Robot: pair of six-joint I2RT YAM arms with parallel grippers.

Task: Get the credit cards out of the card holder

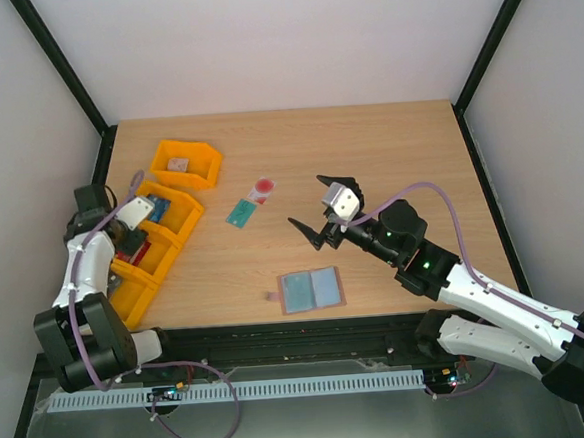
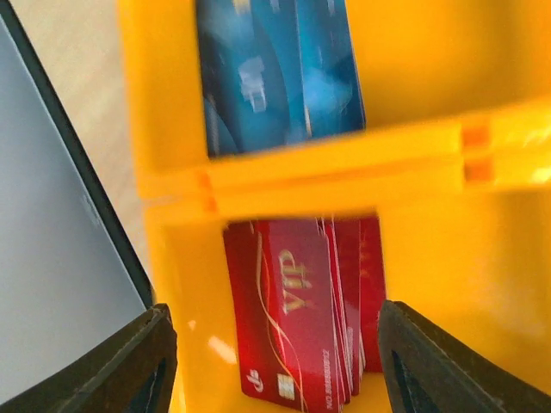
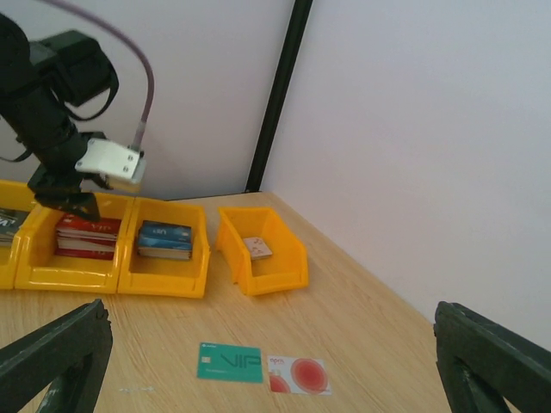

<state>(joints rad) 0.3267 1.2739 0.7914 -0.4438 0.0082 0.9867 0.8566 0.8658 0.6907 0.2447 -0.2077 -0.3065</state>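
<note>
Card holder (image 1: 310, 291) lies open & flat on the wooden table (image 1: 408, 151), at the near edge, abt centre, grey-blue inside up. Its small tab (image 1: 273, 296) sticks out on the left side. Both grippers are well apart from it.

Both credit cards are out on the table, far-left of the holder & well apart from it. The teal-green card (image 1: 240, 214) and the white-pink card (image 1: 261, 190) w/ red round mark lie end to end, touching or nearly so, pink one farther. Right wrist view shows "VIP" on the teal one.

Right gripper (image 1: 306, 200) hangs above mid-table, just right of the two cards, fingers spread wide, holding nothing.

Left gripper (image 2: 274, 311) is at far left over a row of yellow-orange bins (image 1: 146, 284), pointing down into the bin w/ a stack of red VIP cards (image 2: 297, 327). Its fingers (image 2: 142, 361) stand apart, one each side of the stack. In the left wrist view there's a clear gap on the left; whether the right pad touches the stack, can't tell. Not clamped on anything.

The next bin, farther, holds blue cards (image 2: 275, 69). A separate bin (image 1: 203, 170) sits farther still w/ a small brownish item (image 1: 177, 165); can't tell what it is.
</note>
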